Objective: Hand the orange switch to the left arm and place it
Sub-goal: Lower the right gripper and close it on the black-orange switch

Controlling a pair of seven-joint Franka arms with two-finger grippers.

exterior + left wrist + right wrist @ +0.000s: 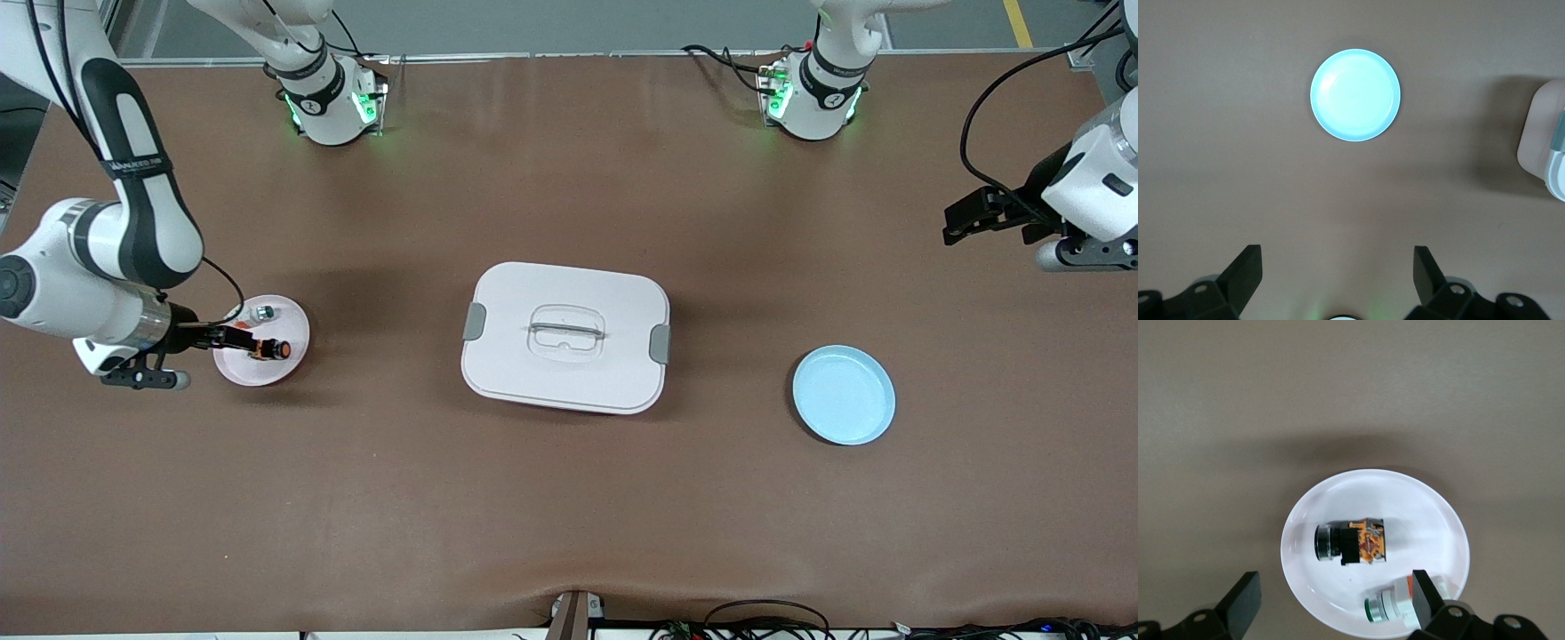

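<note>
Hovering over the pink plate [233,366] at the right arm's end of the desk [569,516], the right tool [1331,597] has its fingers spread wide, nothing between them. Orange switch [1350,542] lies on its side in that plate, beside a small white-grey part [1395,605]. Judged light, rigid, smooth plastic; the round button end may roll, so grip across the flat black-and-orange body. Left tool [1338,270] waits wide apart, empty, near the blue plate [1355,95]. Box [565,336] sits between the plates, so the carry must clear it.
</note>
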